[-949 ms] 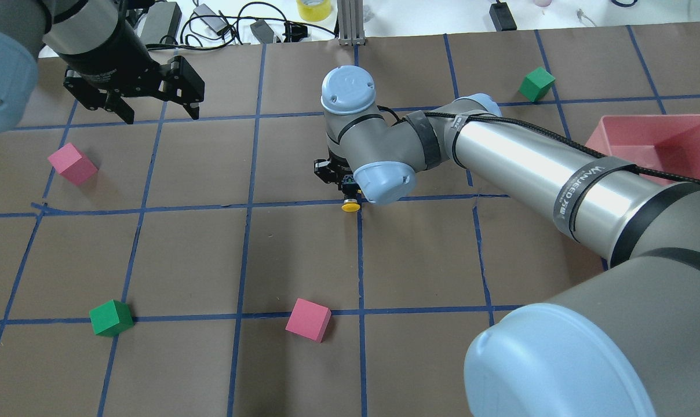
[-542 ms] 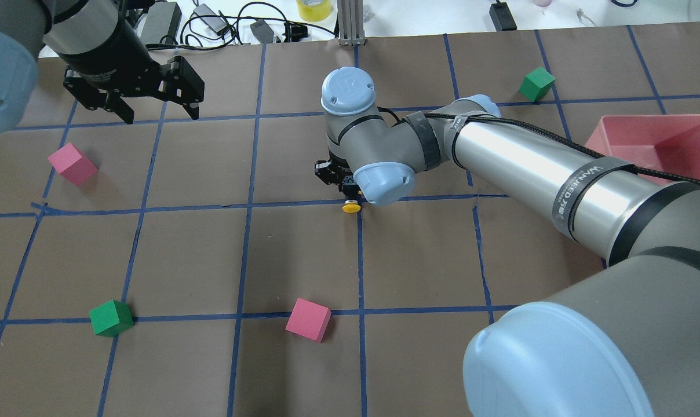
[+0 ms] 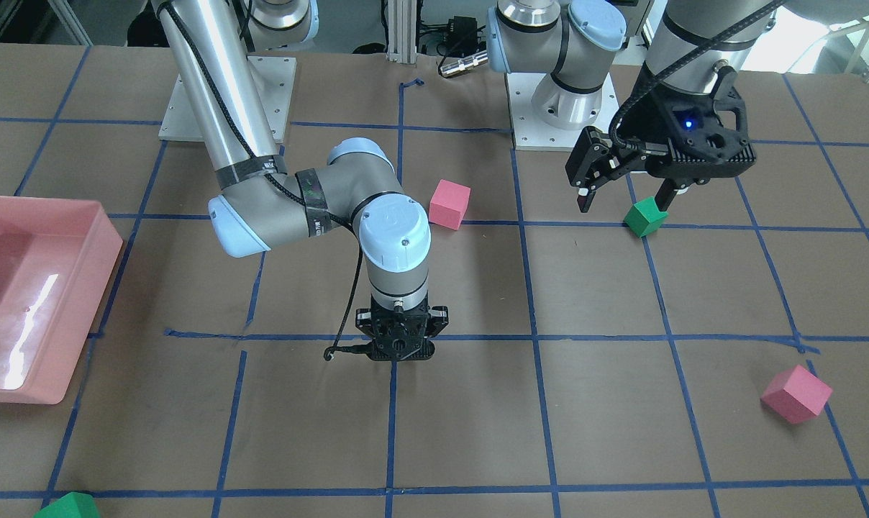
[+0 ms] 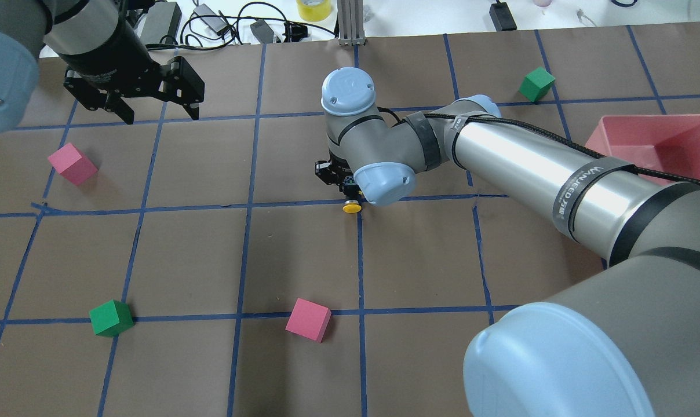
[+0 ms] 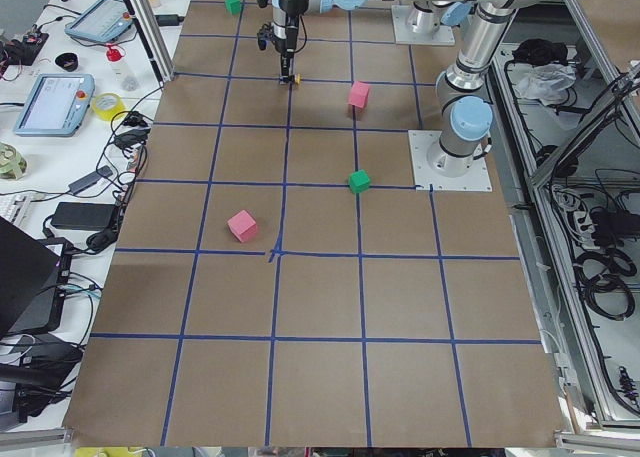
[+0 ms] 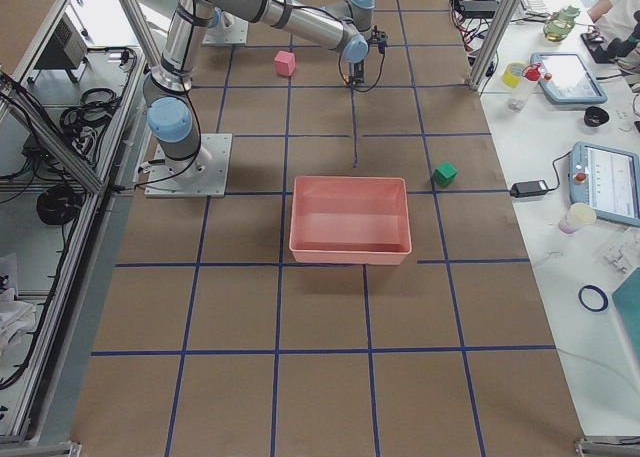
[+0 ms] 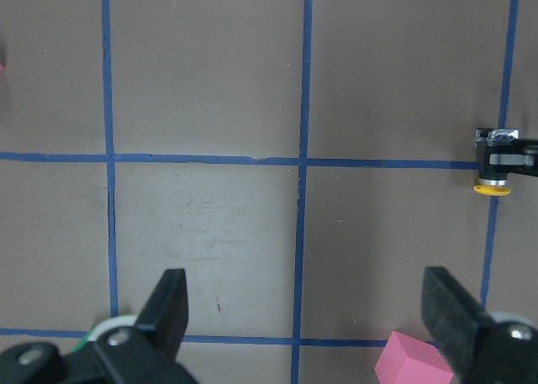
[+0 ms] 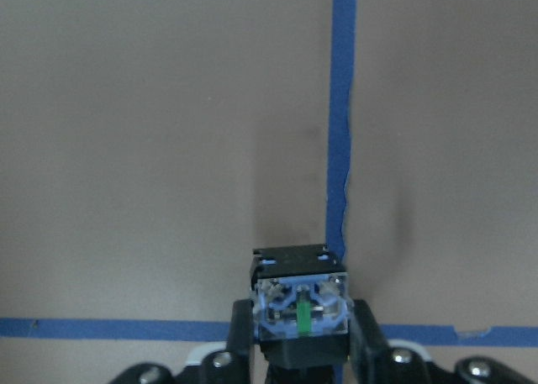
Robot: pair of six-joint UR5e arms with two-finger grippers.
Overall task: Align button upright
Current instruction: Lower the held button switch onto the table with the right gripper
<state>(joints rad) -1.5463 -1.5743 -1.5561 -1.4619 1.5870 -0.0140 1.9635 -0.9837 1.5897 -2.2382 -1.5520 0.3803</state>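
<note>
Right gripper (image 3: 395,354) stays clamped on the button (image 4: 350,206), whose yellow cap shows at the centre of the overhead frame, exactly where it sat earlier. Left gripper (image 4: 160,114) hangs spread wide at upper left, unchanged.

Brown paper is covering the table (image 4: 303,255), and blue tape lines (image 4: 245,203) are crossing it in a grid. A white bench (image 5: 40,167) is running along the far side, carrying tablets (image 5: 55,90), a yellow tape roll (image 4: 313,8) and black cables (image 4: 222,23). A metal post (image 4: 350,20) is standing at the table's far edge. Cable bundles (image 5: 600,267) are lying on the grey floor (image 6: 40,307) nearby. Even light is casting soft shadows.
</note>
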